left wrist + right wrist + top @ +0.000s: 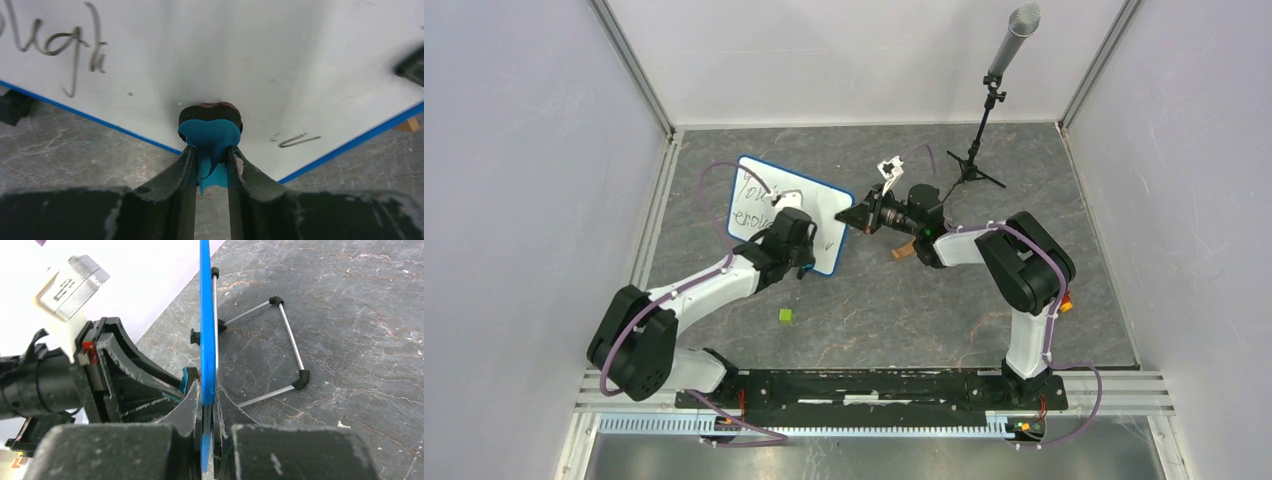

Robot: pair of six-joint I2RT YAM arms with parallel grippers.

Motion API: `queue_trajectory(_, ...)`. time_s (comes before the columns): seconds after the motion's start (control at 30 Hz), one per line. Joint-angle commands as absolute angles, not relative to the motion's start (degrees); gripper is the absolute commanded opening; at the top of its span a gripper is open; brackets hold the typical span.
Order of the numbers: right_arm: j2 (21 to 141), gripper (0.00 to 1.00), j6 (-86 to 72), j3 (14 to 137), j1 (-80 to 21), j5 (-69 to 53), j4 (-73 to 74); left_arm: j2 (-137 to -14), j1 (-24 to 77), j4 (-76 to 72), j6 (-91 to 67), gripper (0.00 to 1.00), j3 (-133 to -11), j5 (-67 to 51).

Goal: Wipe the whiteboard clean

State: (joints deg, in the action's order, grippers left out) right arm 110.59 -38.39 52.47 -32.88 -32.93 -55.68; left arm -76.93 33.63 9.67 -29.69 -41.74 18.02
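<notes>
The whiteboard (764,178), white with a thin blue frame, stands tilted on the grey floor at centre left. Black handwriting (752,203) covers its left part, and a small stroke (298,141) remains near the lower corner. My left gripper (210,152) is shut on a blue eraser (210,129) whose dark pad presses against the board face (225,60). In the top view the left gripper (800,218) is over the board's lower right area. My right gripper (206,402) is shut on the board's blue edge (205,315), at the board's right side (852,217).
A microphone on a black tripod (989,95) stands at the back right. A small green cube (784,316) lies in front of the board. A brown object (903,252) lies under the right arm. The board's wire stand (292,347) rests behind it. Enclosure walls surround the floor.
</notes>
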Motion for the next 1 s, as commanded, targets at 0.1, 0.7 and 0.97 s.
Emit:
queue_trajectory(0.1,111.0,0.0,-35.5,52.4,-33.2,-33.8,-58.7,-79.8,39.5,5.6,-28.3,0.15,-47.9,14.5)
queue_trajectory(0.7,111.1,0.0,-35.9,52.5,-33.2,-34.1,-59.1,-74.3,22.6,11.2,-28.3,0.17,-43.5,11.9)
queue_trajectory(0.97,111.4,0.0,-36.0,52.6,-33.2,-34.2,-59.1,-78.4,28.4,10.5,-28.7,0.16,-45.9,10.2)
